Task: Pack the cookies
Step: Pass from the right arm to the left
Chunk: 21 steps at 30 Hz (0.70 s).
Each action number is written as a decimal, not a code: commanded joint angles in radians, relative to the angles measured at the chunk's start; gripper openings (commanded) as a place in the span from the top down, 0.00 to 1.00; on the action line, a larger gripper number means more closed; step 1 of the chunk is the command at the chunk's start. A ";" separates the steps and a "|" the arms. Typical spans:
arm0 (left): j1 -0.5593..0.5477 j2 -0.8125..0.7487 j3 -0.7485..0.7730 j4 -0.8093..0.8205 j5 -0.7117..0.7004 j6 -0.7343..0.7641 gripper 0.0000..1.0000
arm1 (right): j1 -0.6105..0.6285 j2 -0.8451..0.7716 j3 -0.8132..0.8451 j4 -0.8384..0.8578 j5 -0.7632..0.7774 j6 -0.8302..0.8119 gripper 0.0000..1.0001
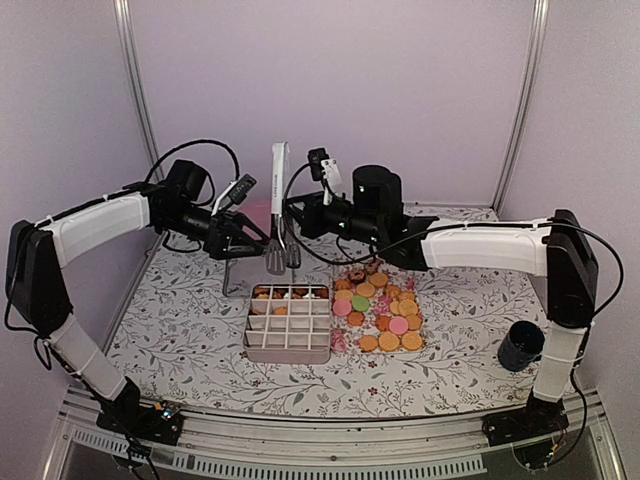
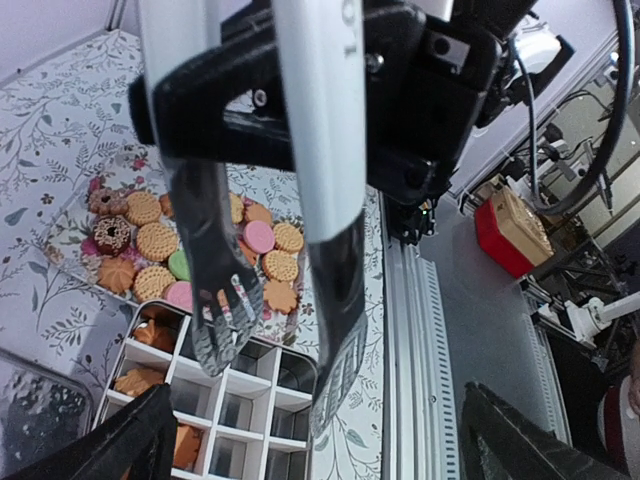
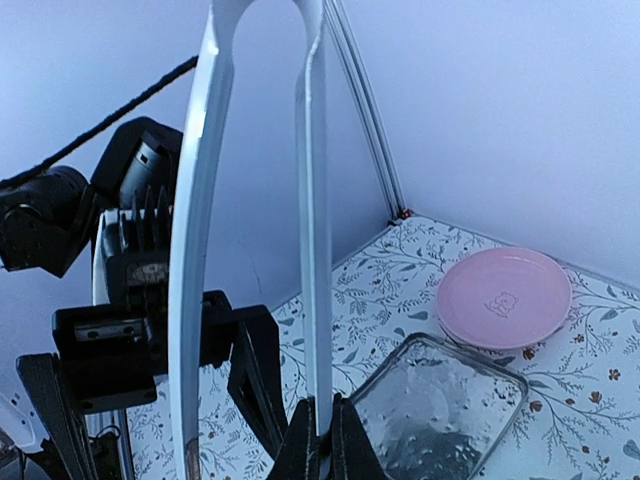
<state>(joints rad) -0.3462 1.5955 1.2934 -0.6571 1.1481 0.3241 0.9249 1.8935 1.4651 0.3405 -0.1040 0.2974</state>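
Now, the box (image 1: 288, 325) sits at the middle of the table (image 1: 180, 330), cookies (image 1: 378, 310) heaped just right of it, a few in its far row; above, the right gripper (image 3: 322, 440) clamps the upright tongs (image 1: 279, 200); the left gripper (image 1: 252, 238) gapes wide beside them and should close squarely across both blades before release.

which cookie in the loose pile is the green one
The single green cookie, on the pile's left side near the divided tray, with a pink cookie just left of it. The others are orange, pink or dark brown.
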 commanded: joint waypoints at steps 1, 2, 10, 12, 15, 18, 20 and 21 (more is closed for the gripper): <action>-0.016 -0.024 -0.011 0.064 0.092 -0.035 0.02 | -0.013 0.024 -0.006 0.250 -0.036 0.070 1.00; -0.016 -0.022 -0.016 0.065 0.099 -0.036 0.03 | -0.013 0.031 -0.006 0.269 -0.039 0.078 1.00; -0.019 -0.029 -0.030 0.073 0.156 -0.050 0.19 | -0.014 0.091 0.016 0.337 -0.065 0.117 1.00; -0.021 -0.030 -0.033 0.073 0.164 -0.055 0.27 | -0.012 0.098 0.018 0.345 -0.064 0.117 1.00; -0.020 -0.030 -0.043 0.074 0.170 -0.053 0.36 | -0.014 0.103 0.018 0.361 -0.070 0.108 1.00; -0.022 -0.027 -0.053 0.076 0.177 -0.054 0.48 | -0.013 0.105 0.016 0.377 -0.078 0.106 1.00; -0.022 -0.024 -0.055 0.076 0.183 -0.056 0.55 | -0.012 0.105 0.017 0.387 -0.085 0.102 1.00; -0.021 -0.022 -0.056 0.076 0.186 -0.056 0.58 | -0.014 0.105 0.016 0.393 -0.091 0.100 1.00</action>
<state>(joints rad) -0.3573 1.5944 1.2522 -0.5888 1.3010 0.2649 0.9138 1.9968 1.4628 0.6426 -0.1699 0.3965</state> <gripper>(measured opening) 0.460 0.024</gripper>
